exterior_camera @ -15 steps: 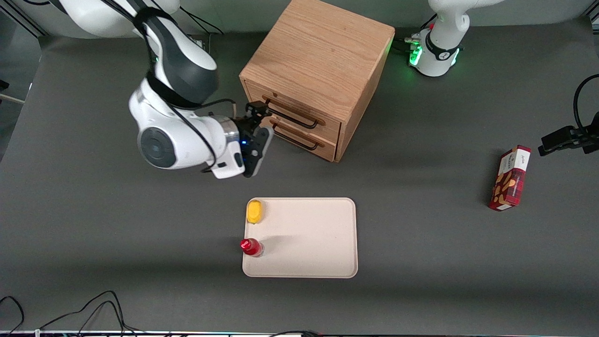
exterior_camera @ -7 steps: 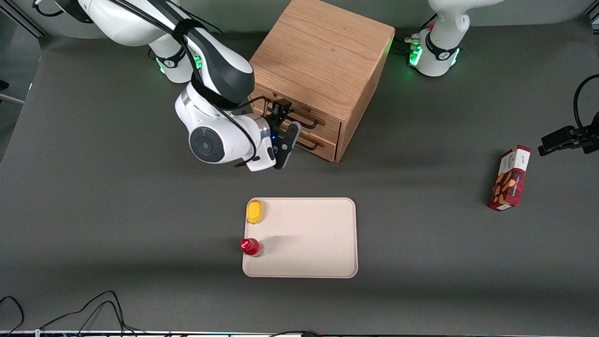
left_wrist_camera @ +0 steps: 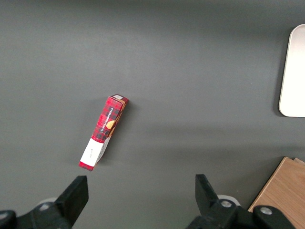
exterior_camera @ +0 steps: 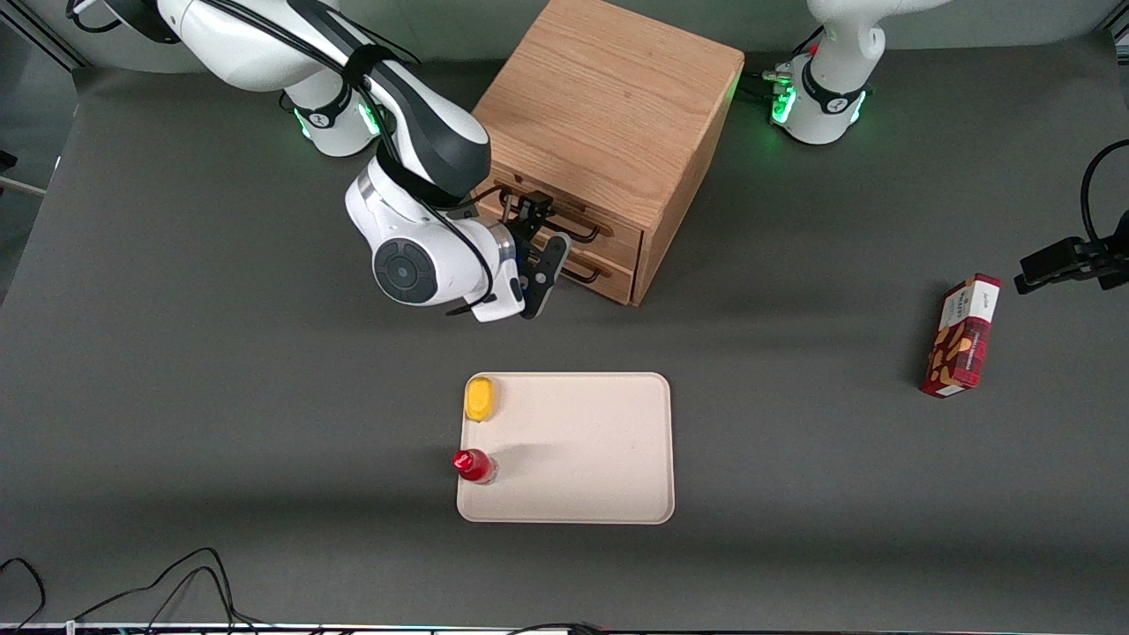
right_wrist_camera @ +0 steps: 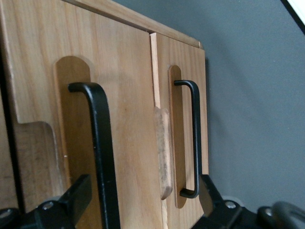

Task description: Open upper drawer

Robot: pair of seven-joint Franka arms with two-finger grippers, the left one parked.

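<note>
The oak cabinet (exterior_camera: 609, 97) stands at the back of the table, with both drawers closed. The upper drawer (exterior_camera: 564, 212) has a light wood front (right_wrist_camera: 124, 95) and a thin black wire handle (right_wrist_camera: 97, 143). That handle also shows in the front view (exterior_camera: 578, 231). The lower drawer (exterior_camera: 609, 275) sits under it with its own handle (right_wrist_camera: 195, 138). My right gripper (exterior_camera: 540, 231) is open, right in front of the drawer fronts. In the right wrist view the gripper (right_wrist_camera: 138, 195) has the upper handle between its fingers, not clamped; one fingertip lies beside the lower handle's end.
A beige tray (exterior_camera: 609, 494) lies nearer the front camera than the cabinet, with a yellow object (exterior_camera: 481, 399) and a red-capped bottle (exterior_camera: 472, 465) at its edge. A red plaid box (exterior_camera: 961, 335) lies toward the parked arm's end of the table, also in the left wrist view (left_wrist_camera: 104, 131). Cables run along the near edge.
My right arm has swung toward the cabinet. The open gripper went from beside the drawer fronts to in front of the upper handle, then settled slightly. Both drawers stay closed.
</note>
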